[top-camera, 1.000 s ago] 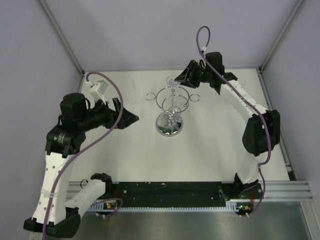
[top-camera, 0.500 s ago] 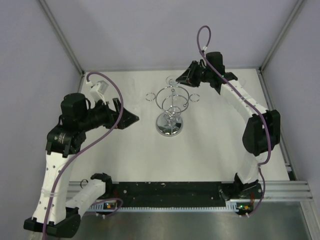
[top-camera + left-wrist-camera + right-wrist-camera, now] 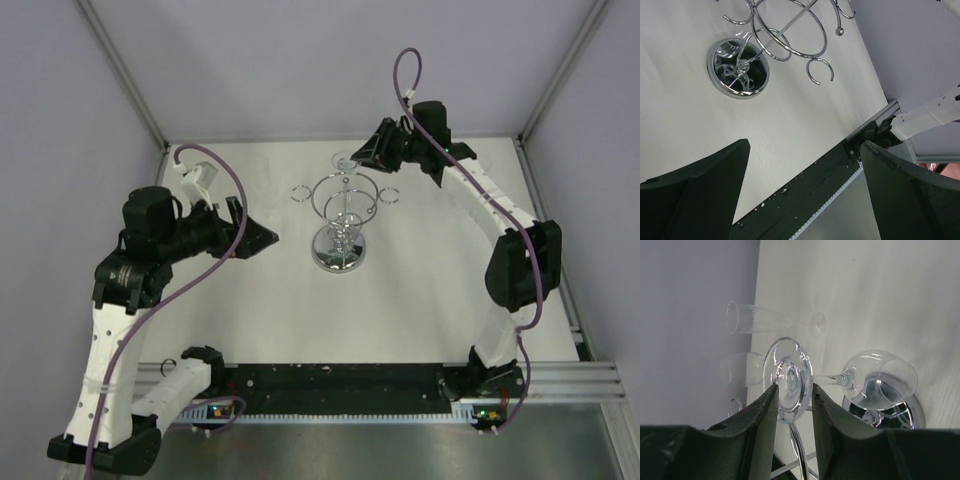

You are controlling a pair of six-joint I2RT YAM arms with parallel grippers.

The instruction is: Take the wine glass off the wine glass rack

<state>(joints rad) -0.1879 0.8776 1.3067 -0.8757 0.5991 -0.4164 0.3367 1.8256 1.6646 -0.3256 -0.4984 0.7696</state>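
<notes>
The wine glass rack (image 3: 339, 250) stands mid-table: a chrome wire stand with a round mirrored base, a thin post and ring loops. It also shows in the left wrist view (image 3: 738, 70). A clear wine glass (image 3: 789, 380) hangs on it with its bowl (image 3: 880, 377) near the rack base. My right gripper (image 3: 794, 388) is closing on the glass's round foot, one finger on each side, at the far side of the rack (image 3: 362, 155). My left gripper (image 3: 262, 237) is open and empty left of the rack, well apart from it (image 3: 804, 145).
Two other clear glasses (image 3: 747, 317) show faintly near the back wall in the right wrist view. The grey side walls close in the table. A black rail (image 3: 805, 195) runs along the near edge, with the right arm's base (image 3: 930, 112) beside it.
The right gripper has closed a little with the glass foot between its fingers. The left arm has not moved.
</notes>
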